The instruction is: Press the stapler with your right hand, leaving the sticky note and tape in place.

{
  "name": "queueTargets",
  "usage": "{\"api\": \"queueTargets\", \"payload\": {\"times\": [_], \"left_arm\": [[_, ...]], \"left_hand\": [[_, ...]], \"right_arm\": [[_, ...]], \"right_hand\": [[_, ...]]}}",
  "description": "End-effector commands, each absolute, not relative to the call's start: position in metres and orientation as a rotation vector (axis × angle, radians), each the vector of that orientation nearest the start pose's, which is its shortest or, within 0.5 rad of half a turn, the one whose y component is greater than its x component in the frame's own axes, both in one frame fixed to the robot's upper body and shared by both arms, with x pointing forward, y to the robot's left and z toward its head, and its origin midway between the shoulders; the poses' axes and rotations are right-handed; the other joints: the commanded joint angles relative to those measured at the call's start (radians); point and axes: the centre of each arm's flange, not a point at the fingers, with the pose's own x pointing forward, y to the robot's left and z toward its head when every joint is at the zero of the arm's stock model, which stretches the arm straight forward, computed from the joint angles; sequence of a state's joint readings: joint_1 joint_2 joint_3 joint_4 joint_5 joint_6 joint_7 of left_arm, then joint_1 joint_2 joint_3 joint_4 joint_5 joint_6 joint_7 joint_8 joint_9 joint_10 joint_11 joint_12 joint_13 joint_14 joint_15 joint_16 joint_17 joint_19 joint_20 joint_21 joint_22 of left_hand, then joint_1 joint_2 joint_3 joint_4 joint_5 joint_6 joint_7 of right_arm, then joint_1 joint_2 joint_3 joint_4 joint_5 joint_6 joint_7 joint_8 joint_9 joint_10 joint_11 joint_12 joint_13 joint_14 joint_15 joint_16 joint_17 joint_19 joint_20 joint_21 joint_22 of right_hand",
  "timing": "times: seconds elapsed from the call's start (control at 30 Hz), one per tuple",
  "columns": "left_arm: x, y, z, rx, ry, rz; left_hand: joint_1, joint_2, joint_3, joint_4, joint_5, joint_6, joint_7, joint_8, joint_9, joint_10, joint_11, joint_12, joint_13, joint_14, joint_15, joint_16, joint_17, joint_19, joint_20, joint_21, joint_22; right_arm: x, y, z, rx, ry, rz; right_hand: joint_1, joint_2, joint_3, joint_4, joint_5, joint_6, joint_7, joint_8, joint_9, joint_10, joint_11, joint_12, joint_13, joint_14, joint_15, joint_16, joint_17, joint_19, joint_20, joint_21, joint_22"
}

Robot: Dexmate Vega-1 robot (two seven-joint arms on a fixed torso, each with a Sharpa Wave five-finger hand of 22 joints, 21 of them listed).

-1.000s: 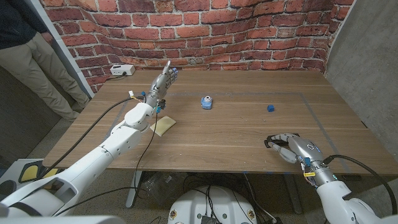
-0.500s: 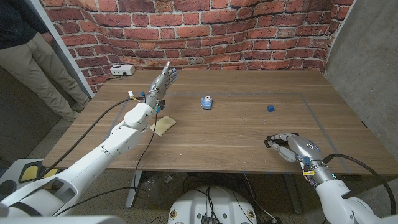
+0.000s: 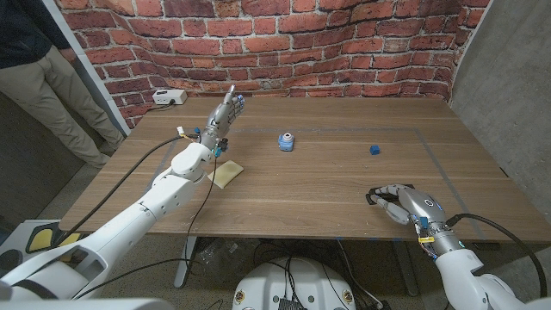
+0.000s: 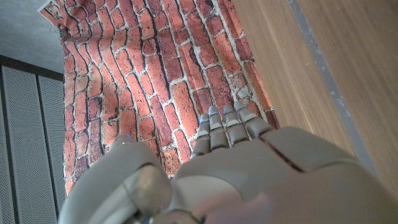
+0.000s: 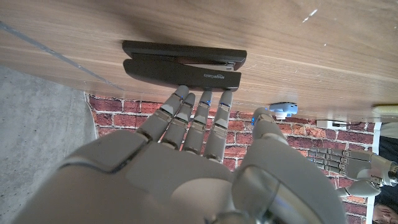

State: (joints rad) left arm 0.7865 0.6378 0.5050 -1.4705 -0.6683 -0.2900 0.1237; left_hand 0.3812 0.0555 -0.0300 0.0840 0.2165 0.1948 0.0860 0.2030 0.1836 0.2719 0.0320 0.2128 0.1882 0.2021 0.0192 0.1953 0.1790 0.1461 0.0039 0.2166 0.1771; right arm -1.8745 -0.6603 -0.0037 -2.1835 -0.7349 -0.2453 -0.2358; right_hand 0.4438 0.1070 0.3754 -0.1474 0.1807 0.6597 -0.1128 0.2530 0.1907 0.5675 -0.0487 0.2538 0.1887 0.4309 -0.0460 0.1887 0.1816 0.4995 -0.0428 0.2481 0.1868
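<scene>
Near the table's [image 3: 284,185] front right edge: right hand [image 3: 399,203] poised over the black stapler [image 5: 182,65], fingertips [image 5: 184,92] touching or just short of its upper arm, cannot tell which. Pressing step judged at hand, lever not visibly squeezed shut; next, a firm downward push on that arm. Fingers extended, slightly spread, gripping nothing. Left hand [image 3: 227,110] raised toward the far left, fingers straight, together, empty. Sticky note [image 3: 225,173] beside the left forearm, blue tape [image 3: 287,141] mid-table, well apart from the stapler.
</scene>
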Motion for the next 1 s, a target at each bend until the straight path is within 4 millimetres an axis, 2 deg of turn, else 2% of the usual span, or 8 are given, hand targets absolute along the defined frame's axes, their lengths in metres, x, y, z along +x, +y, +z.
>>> {"api": "queueTargets", "payload": {"times": [0.03,0.33,0.7,1.0], "left_arm": [[0.626,0.263,0.028,0.048,-0.688,-0.220],[0.626,0.265,0.029,0.050,-0.689,-0.219],[0.628,0.265,0.028,0.050,-0.685,-0.222],[0.630,0.265,0.029,0.046,-0.687,-0.223]], "left_hand": [[0.003,0.000,-0.008,0.004,0.001,0.010,0.000,0.000,0.002,0.007,-0.001,-0.002,0.004,0.008,0.002,-0.002,0.006,0.003,0.003,-0.002,0.003],[0.004,0.002,-0.009,0.005,0.001,0.011,0.000,0.000,0.002,0.008,-0.003,-0.003,0.004,0.008,0.001,-0.003,0.006,0.003,0.003,-0.003,0.003],[0.005,0.003,-0.011,0.005,0.001,0.011,-0.001,-0.002,0.003,0.009,-0.001,-0.003,0.004,0.009,0.001,-0.003,0.006,0.004,0.004,-0.004,0.003],[0.006,0.003,-0.013,0.005,0.000,0.011,-0.002,-0.002,0.003,0.007,-0.004,-0.005,0.004,0.008,0.001,-0.004,0.006,0.004,0.003,-0.005,0.003]], "right_arm": [[0.421,-0.308,-0.210,-1.279,-0.304,-0.151],[0.425,-0.307,-0.216,-1.281,-0.275,-0.137],[0.425,-0.309,-0.223,-1.271,-0.242,-0.129],[0.422,-0.311,-0.217,-1.271,-0.259,-0.148]], "right_hand": [[0.013,-0.003,0.009,-0.003,0.000,0.018,0.000,0.009,0.002,0.009,0.001,-0.002,0.002,0.012,-0.018,0.003,0.002,0.009,-0.026,0.006,0.003],[0.016,-0.002,0.014,-0.004,-0.001,0.047,-0.011,0.015,0.001,0.009,0.003,-0.005,0.002,0.008,-0.015,-0.001,0.002,0.006,-0.024,0.004,0.003],[0.016,-0.003,0.016,-0.004,-0.002,0.057,-0.006,0.015,0.001,0.010,0.004,-0.006,0.002,0.010,-0.014,-0.002,0.002,0.006,-0.024,0.003,0.004],[0.016,-0.004,0.018,-0.004,-0.002,0.065,-0.005,0.014,0.000,0.015,0.003,-0.005,0.002,0.015,-0.017,-0.001,0.002,0.007,-0.025,0.003,0.004]]}}
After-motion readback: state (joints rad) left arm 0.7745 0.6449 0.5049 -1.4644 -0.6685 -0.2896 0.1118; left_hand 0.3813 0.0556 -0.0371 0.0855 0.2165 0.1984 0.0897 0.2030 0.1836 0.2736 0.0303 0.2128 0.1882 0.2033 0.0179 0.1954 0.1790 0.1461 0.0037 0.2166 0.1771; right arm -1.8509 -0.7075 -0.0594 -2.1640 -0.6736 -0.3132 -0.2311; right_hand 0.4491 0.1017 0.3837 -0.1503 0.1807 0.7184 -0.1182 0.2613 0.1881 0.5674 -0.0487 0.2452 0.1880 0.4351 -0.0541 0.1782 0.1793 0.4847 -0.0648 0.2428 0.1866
